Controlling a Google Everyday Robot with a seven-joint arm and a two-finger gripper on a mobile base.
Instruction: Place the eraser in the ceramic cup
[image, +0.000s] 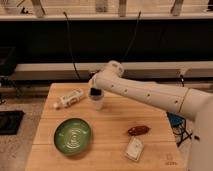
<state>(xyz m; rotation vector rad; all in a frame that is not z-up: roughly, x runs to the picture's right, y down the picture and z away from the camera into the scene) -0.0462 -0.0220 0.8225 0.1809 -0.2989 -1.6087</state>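
Note:
The white ceramic cup (96, 104) stands upright on the wooden table (115, 117), towards the back left. My gripper (94, 93) hangs from the white arm (145, 92) that reaches in from the right. It sits directly over the cup's mouth, touching or just inside the rim. The eraser is not visible; it is hidden by the gripper or the cup.
A white bottle (68, 98) lies on its side left of the cup. A green plate (73, 136) sits at the front left. A reddish-brown object (138, 130) and a white packet (134, 148) lie at the front right. The table edge is just beyond them.

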